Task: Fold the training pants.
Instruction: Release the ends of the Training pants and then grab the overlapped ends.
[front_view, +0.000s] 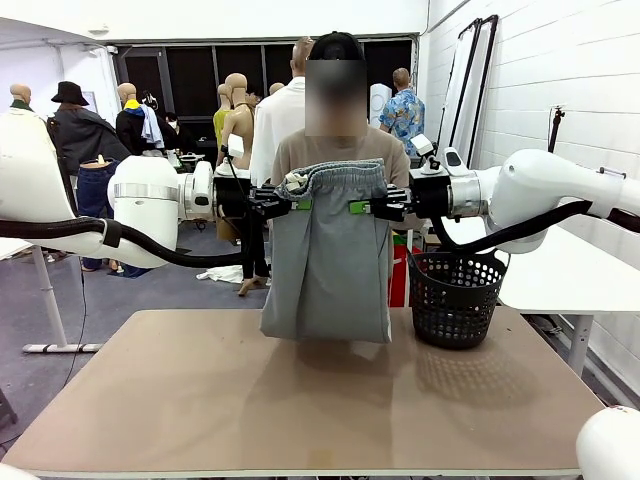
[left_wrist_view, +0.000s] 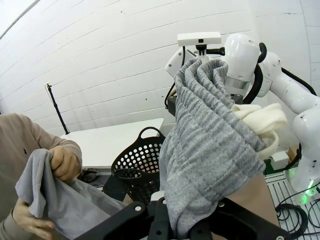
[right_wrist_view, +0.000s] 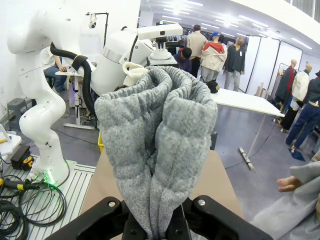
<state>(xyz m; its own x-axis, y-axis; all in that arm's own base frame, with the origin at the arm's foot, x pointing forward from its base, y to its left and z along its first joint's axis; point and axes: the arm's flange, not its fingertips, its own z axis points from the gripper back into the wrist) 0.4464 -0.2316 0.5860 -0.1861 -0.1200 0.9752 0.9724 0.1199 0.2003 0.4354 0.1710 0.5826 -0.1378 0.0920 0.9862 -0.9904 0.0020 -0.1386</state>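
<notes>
left gripper (front_view: 298, 204) and right gripper (front_view: 360, 207) hold the training pants (front_view: 328, 260) up
both pinch the waistband (front_view: 336, 174) tight so the pants hang flat for folding

Front camera looks across the table (front_view: 200, 400); wrist cameras face each other, close on the training pants (front_view: 330, 260).

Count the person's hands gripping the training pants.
2. In the left wrist view, the upper hand and the lower hand both grip the training pants at their lower end.
</notes>
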